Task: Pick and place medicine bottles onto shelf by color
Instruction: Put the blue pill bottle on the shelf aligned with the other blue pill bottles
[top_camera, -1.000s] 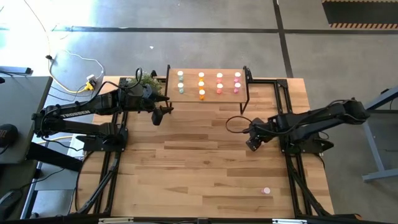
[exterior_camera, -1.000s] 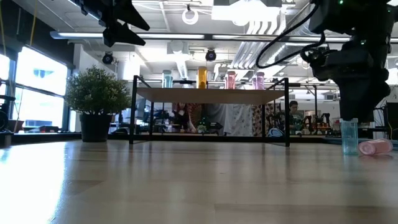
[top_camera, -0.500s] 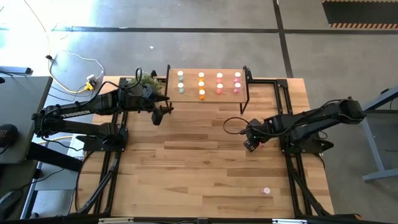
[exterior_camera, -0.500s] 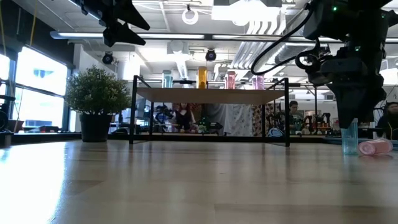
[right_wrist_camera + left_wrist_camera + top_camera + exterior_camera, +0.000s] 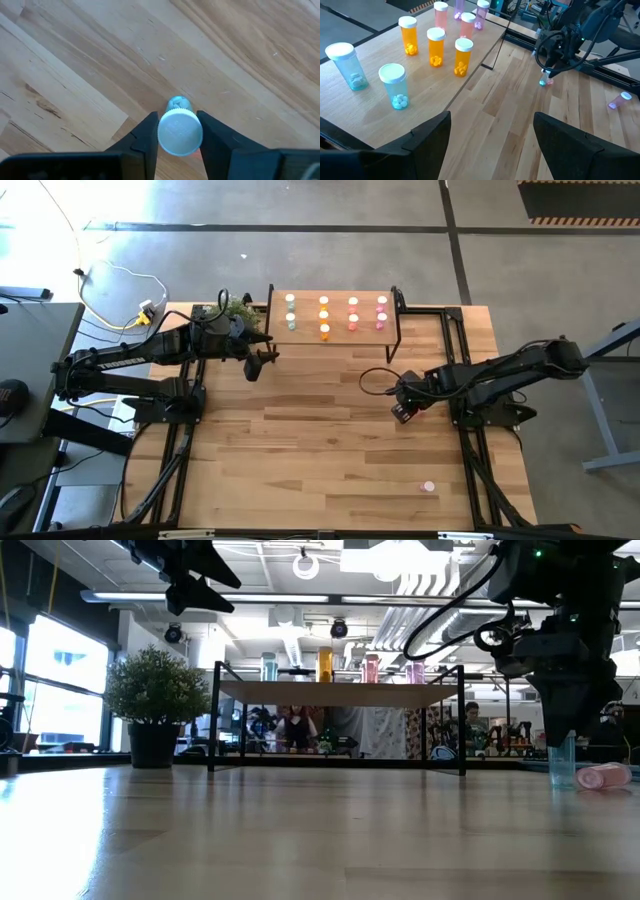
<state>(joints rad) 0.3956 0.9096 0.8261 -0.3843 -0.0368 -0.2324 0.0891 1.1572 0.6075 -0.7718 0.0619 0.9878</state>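
The shelf [image 5: 335, 315] stands at the table's far edge with medicine bottles upright on it: two pale green [image 5: 394, 86], three orange [image 5: 436, 46], and pink ones [image 5: 467, 24]. Another pale green bottle [image 5: 562, 760] stands upright on the table right of centre, and my right gripper [image 5: 180, 131] is shut on its top from above. A pink bottle [image 5: 428, 486] lies on its side right beside that pale green bottle. My left gripper [image 5: 262, 362] hangs open in the air by the shelf's left end, with nothing between its fingers. My right gripper pinches the white cap [image 5: 180, 120] of the pale green bottle between its two fingers [image 5: 146, 132], one on each side of the cap. The fingers come from above, pointing steeply down. The bottle stands upright with its base on the table.
A small potted plant [image 5: 237, 310] stands left of the shelf. Black frame rails [image 5: 470, 450] run along both sides of the table. Bare wood lies between the arms and toward the near edge.
My right gripper's fingers have closed in on the top of the pale green bottle, which still stands on the table in the same place.
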